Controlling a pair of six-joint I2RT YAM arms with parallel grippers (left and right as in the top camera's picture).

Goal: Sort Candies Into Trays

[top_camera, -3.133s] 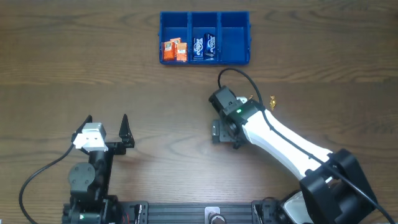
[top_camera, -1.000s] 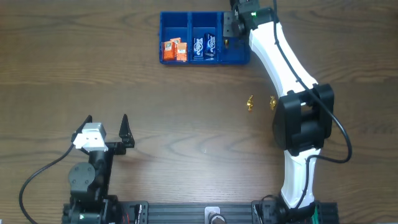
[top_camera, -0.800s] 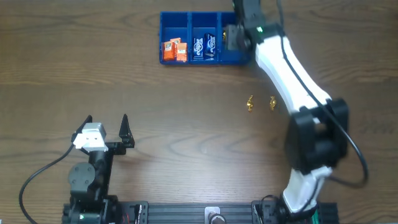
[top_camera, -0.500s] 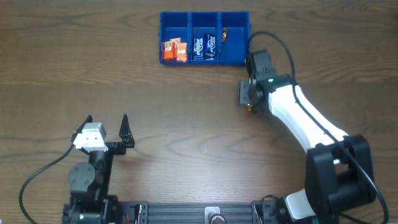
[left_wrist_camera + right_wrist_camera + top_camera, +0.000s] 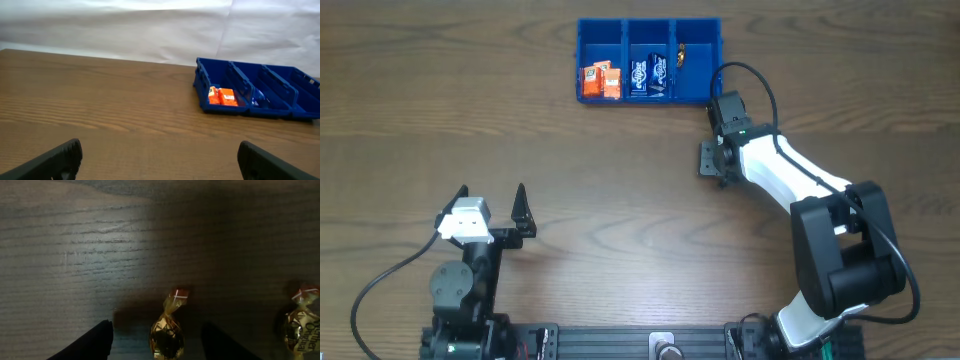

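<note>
The blue three-part tray (image 5: 650, 24) lies at the table's far middle. Orange candies (image 5: 600, 81) fill its left part, blue candies (image 5: 649, 75) its middle part, and one gold candy (image 5: 678, 58) lies in its right part. My right gripper (image 5: 712, 160) hangs low over the wood just below the tray's right end. It is open (image 5: 156, 332), with a gold-wrapped candy (image 5: 166, 330) on the table between its fingers. A second gold candy (image 5: 301, 325) lies beside it. My left gripper (image 5: 492, 192) stands open and empty near the front left, facing the tray (image 5: 250, 87).
Bare wood spreads between the left gripper and the tray. The right arm's white links (image 5: 800, 185) and black cable (image 5: 755, 75) cross the table's right half.
The right arm swung up to the tray's right part, left a gold candy there, then came back down and now sits low over the two gold candies. The left arm kept still.
</note>
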